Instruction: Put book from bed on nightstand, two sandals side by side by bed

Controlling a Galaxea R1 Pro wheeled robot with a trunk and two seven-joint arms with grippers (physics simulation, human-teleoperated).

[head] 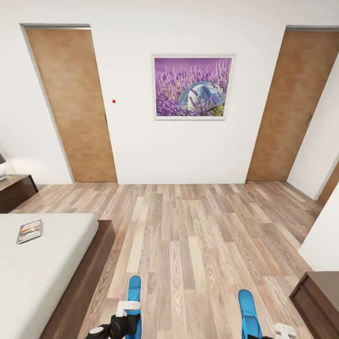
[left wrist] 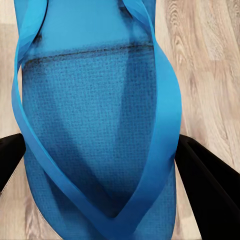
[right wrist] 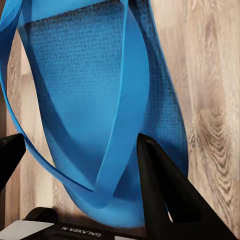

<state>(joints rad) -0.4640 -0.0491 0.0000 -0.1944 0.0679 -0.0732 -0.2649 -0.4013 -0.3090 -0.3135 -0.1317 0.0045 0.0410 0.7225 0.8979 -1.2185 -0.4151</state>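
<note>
Above the wood-plank floor [head: 197, 245], the left gripper [left wrist: 100, 165] is pinching one blue sandal [head: 133, 294] between its dark fingers [left wrist: 205, 180] — just beside the bed [head: 42, 268]. The right gripper [right wrist: 80, 160] is clamping the other sandal [head: 248, 313], farther from the bed. The book [head: 29, 231] is lying on the bed's mattress — the nightstand [head: 16, 190] is sitting beyond it.
</note>
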